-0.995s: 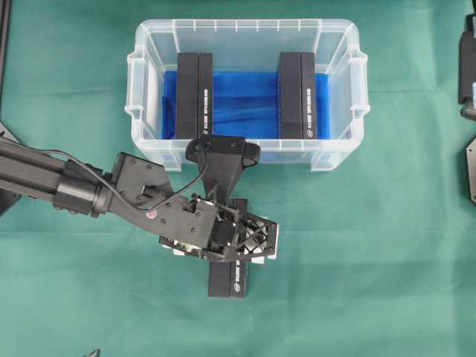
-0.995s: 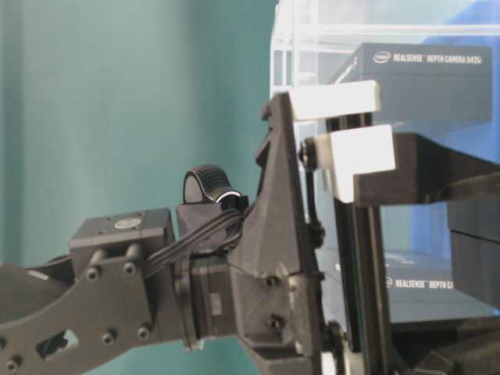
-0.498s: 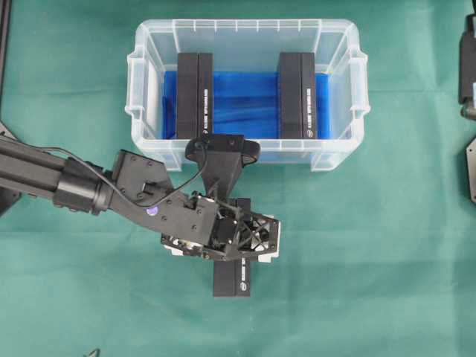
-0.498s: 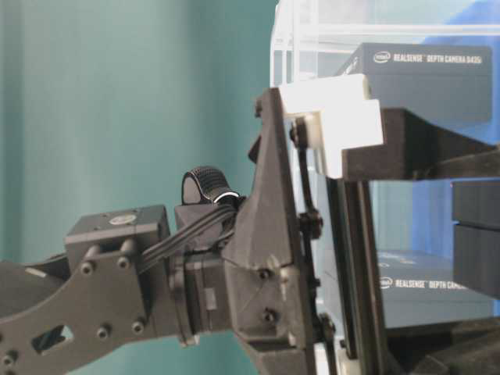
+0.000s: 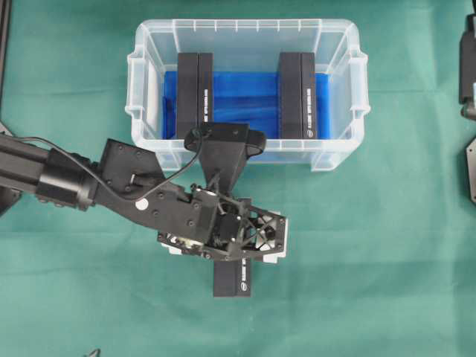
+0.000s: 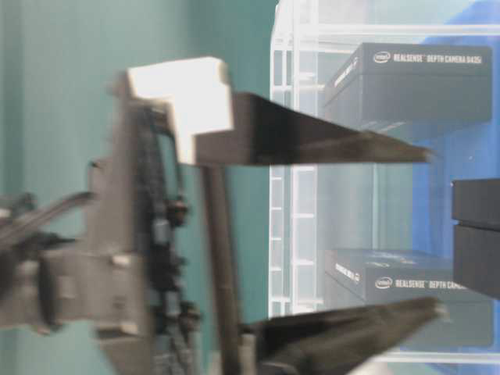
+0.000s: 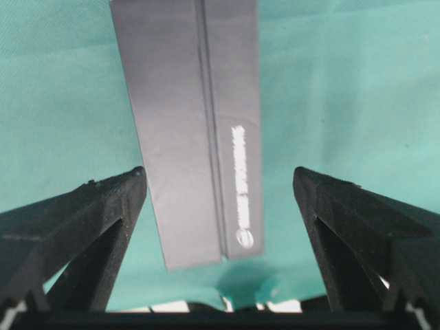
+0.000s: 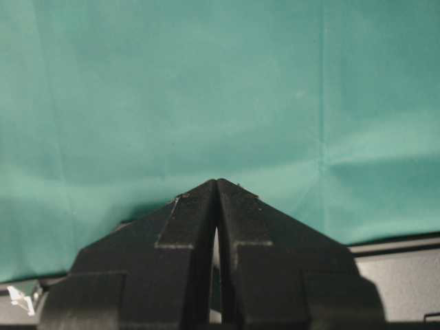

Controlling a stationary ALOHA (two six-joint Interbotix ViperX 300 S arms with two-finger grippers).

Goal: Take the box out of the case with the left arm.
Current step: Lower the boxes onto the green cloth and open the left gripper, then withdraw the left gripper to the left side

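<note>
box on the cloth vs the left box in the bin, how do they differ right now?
The box on the cloth lies outside the bin, on the green cloth; the left box in the bin rests on the blue lining.

The box on the cloth is largely covered from above by the open left claw, which does not touch it; the left box in the bin is uncovered.

Both are long black boxes with white print, lying the same way.

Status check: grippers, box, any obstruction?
Left gripper open, above black rectangular box lying on green cloth. Right gripper shut, idle. Nothing blocking.
</note>
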